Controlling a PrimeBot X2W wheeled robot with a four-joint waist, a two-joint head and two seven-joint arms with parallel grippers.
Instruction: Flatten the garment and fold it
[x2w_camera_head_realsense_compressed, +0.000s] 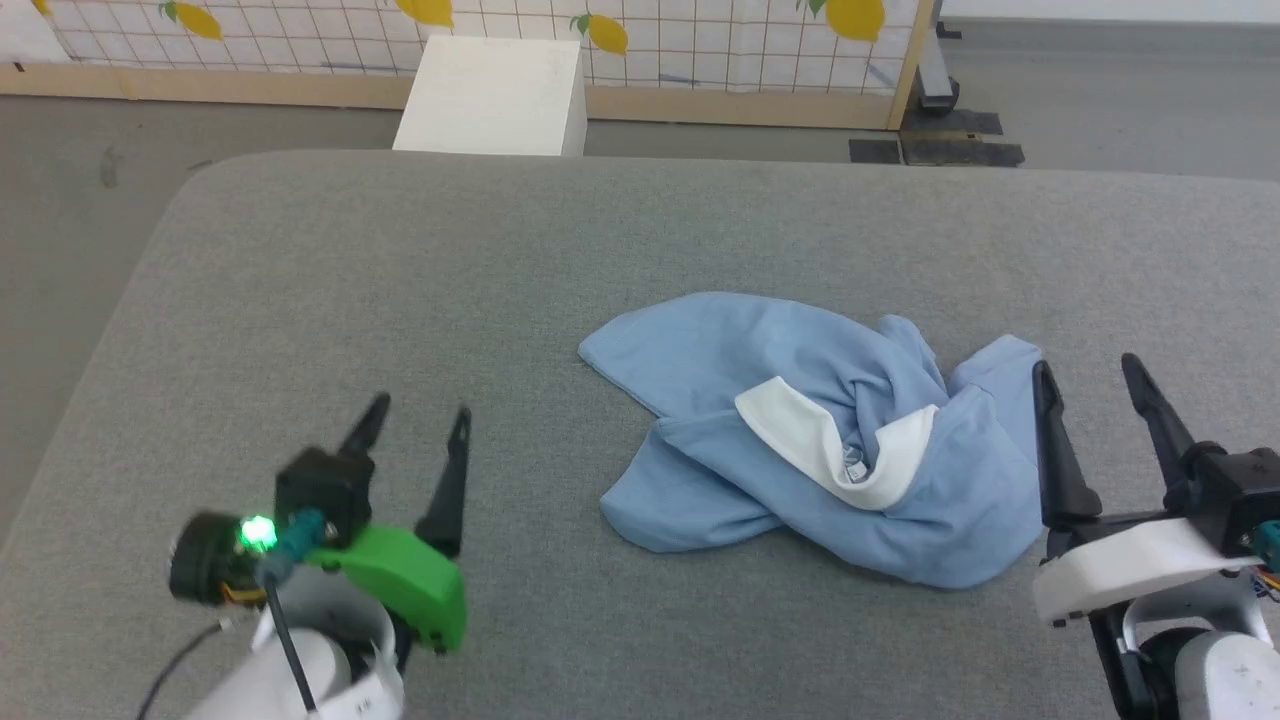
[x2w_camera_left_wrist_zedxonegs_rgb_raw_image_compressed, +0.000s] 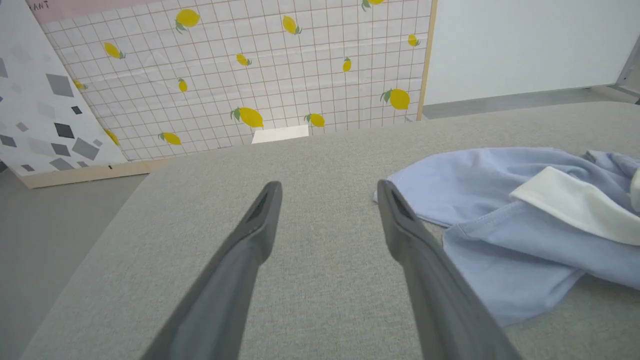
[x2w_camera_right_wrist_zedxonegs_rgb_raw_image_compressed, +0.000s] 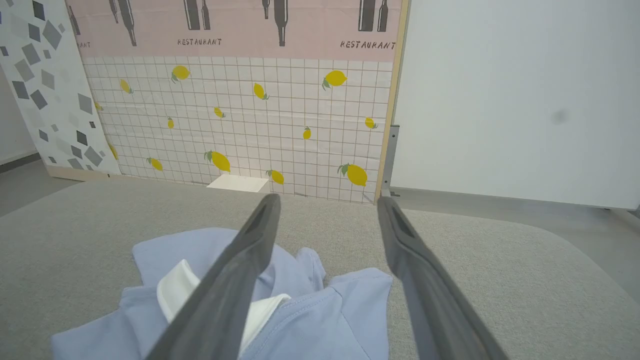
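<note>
left gripper (x2w_camera_head_realsense_compressed: 421, 406), closest to the lens at lower left of the head view, has nothing in it, and that fits where the task stands: barely begun, by my read. right of centre in the frame, the garment (x2w_camera_head_realsense_compressed: 740, 350) lies as a crumpled heap on the grey table (x2w_camera_head_realsense_compressed: 400, 260). its white collar (x2w_camera_head_realsense_compressed: 800, 430) is turned up in the middle of the bunch, blue cloth is twisted over itself, and one smoother lobe reaches toward the heap's upper left. no part looks spread out, i can't pick out a sleeve for sure, and no fold has been made. buttons & logo aren't visible. so the whole flattening is left to do, then the folding; i'd judge no step complete yet.

pose, l to r: left arm rises from the bottom left corner w/ a green wrist housing (x2w_camera_head_realsense_compressed: 400, 580), fingers pointing up-frame and a bit right. jaws are spread wide, over bare table, apart from the cloth. in the left wrist view the shirt's near edge sits just right of that gripper's right finger, not btwn the fingers.

right gripper (x2w_camera_head_realsense_compressed: 1085, 362) comes up from the lower right corner, also spread wide and gripping nothing. its left finger overlaps the heap's right edge in the head view. in the right wrist view the cloth lies under & btwn both fingers. the tips don't touch the fabric, they hang well above it.
</note>
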